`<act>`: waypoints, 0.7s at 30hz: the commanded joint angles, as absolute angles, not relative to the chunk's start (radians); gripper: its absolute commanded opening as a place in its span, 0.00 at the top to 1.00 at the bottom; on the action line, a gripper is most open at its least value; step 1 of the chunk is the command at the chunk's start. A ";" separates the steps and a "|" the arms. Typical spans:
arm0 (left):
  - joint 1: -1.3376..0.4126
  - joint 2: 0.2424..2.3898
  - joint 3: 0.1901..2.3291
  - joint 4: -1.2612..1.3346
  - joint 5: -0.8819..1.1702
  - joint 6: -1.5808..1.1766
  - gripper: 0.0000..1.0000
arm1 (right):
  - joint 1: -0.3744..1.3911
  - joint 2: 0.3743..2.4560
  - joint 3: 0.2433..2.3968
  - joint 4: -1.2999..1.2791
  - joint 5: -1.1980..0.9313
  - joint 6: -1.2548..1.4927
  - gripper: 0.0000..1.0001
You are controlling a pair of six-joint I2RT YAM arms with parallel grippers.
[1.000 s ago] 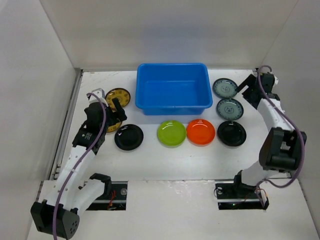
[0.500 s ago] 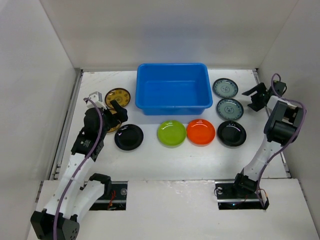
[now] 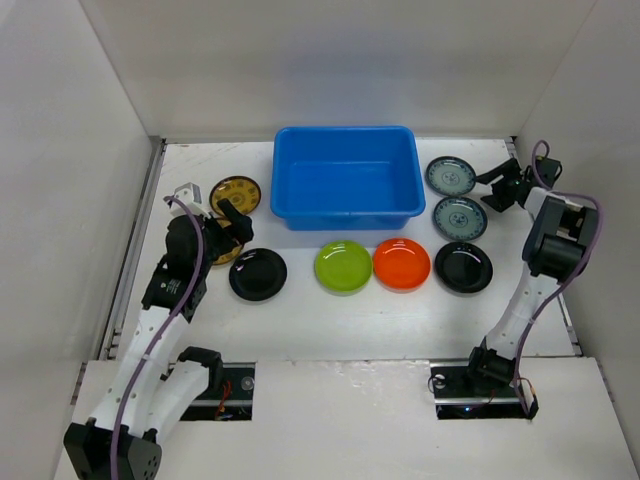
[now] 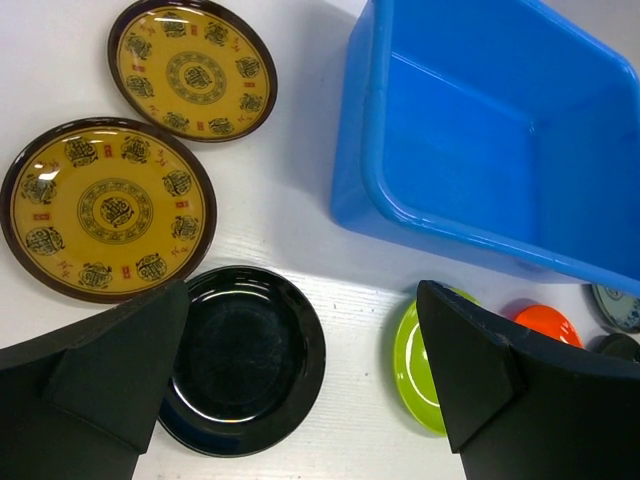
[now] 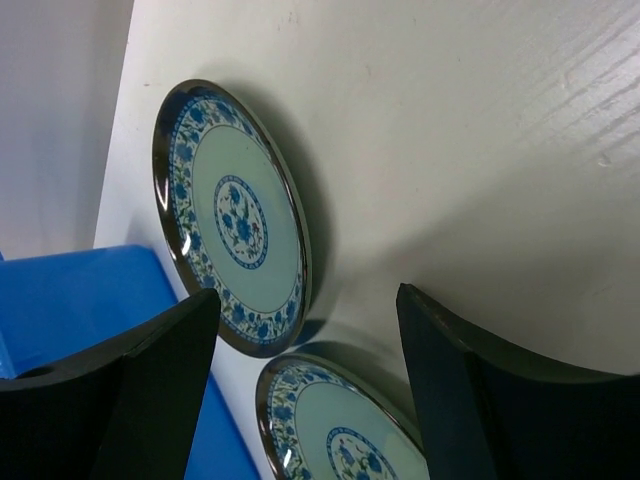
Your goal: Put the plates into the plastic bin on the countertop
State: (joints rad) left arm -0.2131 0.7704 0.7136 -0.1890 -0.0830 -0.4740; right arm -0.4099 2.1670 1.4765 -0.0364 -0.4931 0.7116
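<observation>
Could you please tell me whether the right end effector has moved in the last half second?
Yes. The right end effector has shifted left, toward the bin, closing on the far patterned plate.

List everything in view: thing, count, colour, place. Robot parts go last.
plastic bin: 1, bright blue, back centre of the countertop, nothing in it
yellow-brown patterned plates: 2, left of the bin
black plates: 2, glossy, at either end of the front row
lime green plate: 1, front row, in front of the bin
orange plate: 1, right beside the green one
blue-grey patterned plates: 2, right of the bin
countertop: 1, white, walled
left gripper: 1, black, open, above the left black plate
right gripper: 1, black, open, by the blue-grey plates
</observation>
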 commanded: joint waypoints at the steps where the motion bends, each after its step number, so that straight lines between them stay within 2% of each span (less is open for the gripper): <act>1: -0.196 0.758 0.709 -0.146 -0.072 -0.480 0.00 | -0.387 2.190 1.529 -0.006 -0.506 0.722 0.26; 10: -0.159 0.750 0.698 -0.149 -0.040 -0.479 0.00 | -0.334 2.261 1.586 -0.018 -0.509 0.761 0.41; 13: -0.148 0.742 0.693 -0.150 -0.035 -0.482 0.00 | -0.324 2.286 1.604 -0.012 -0.511 0.772 0.55; 18: -0.140 0.733 0.689 -0.153 -0.031 -0.489 0.00 | -0.323 2.301 1.602 0.041 -0.512 0.811 0.94; 19: -0.140 0.732 0.687 -0.153 -0.031 -0.489 0.00 | -0.324 2.301 1.600 0.054 -0.512 0.821 0.99; 21: -0.140 0.735 0.686 -0.153 -0.031 -0.491 0.00 | -0.324 2.301 1.600 0.067 -0.517 0.828 1.00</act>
State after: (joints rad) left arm -0.1482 0.7490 0.6949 -0.1837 -0.0471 -0.4793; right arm -0.3241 2.2940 1.5738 -0.0063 -0.5167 0.8051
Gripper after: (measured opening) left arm 0.997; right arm 0.026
